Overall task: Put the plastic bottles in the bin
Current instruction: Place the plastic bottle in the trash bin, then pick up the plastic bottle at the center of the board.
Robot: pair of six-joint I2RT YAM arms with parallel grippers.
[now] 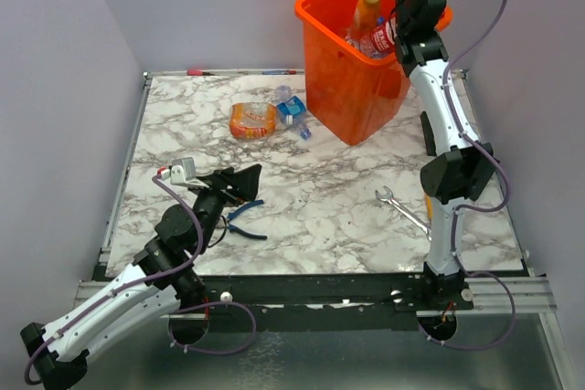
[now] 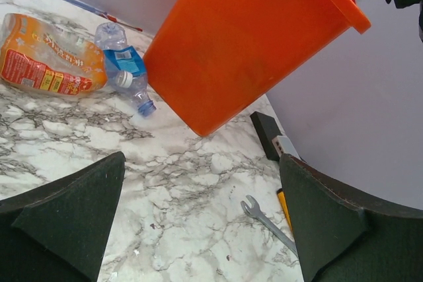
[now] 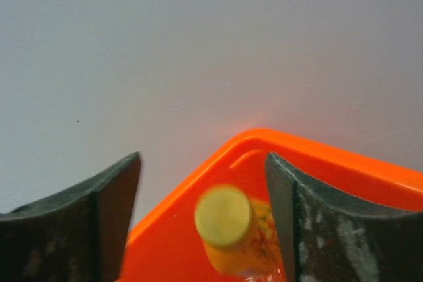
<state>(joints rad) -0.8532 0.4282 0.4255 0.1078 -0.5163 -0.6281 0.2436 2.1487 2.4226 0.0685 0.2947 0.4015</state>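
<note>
**Left jaws.** Nearest the bases, raised well above the bench (image 1: 320, 189). The matte black, wedge-shaped fingers (image 2: 66, 222) are spread fully wide and hold nothing. Bare surface lies ahead of them.

**Bench.** Flat white top with grey marble veining and metal rails along its edges.

**Pliers** (image 1: 245, 221). Blue handles, lying below the left jaws.

**Wrench** (image 1: 400, 207). Bright steel with an open end, lying flat near the right arm and well apart from the bottles.

**Crushed bottle** (image 2: 49, 57). Clear crumpled plastic with an orange and red label, lying on its side in mid-bench. Its lettering is too small to read.

**Blue-label bottle** (image 2: 125, 70). Clear, with a blue cap, touching the crushed bottle and lying just beside the foot of the bin.

**Bin** (image 1: 352, 89). Bright orange plastic, square with a rolled rim, tapering downward. It stands at the back of the bench, right of centre, with the two lying bottles close to its left.

**Bottles in bin.** An orange-capped bottle (image 1: 368, 6) stands upright inside. Against it is a red-labelled bottle (image 1: 382, 38).

**Right jaws.** Farthest, raised over the rim of the bin. The dark, scuffed fingers (image 3: 317, 229) stand apart and grip nothing. The blurred yellow-orange cap of the upright bottle shows between them.
</note>
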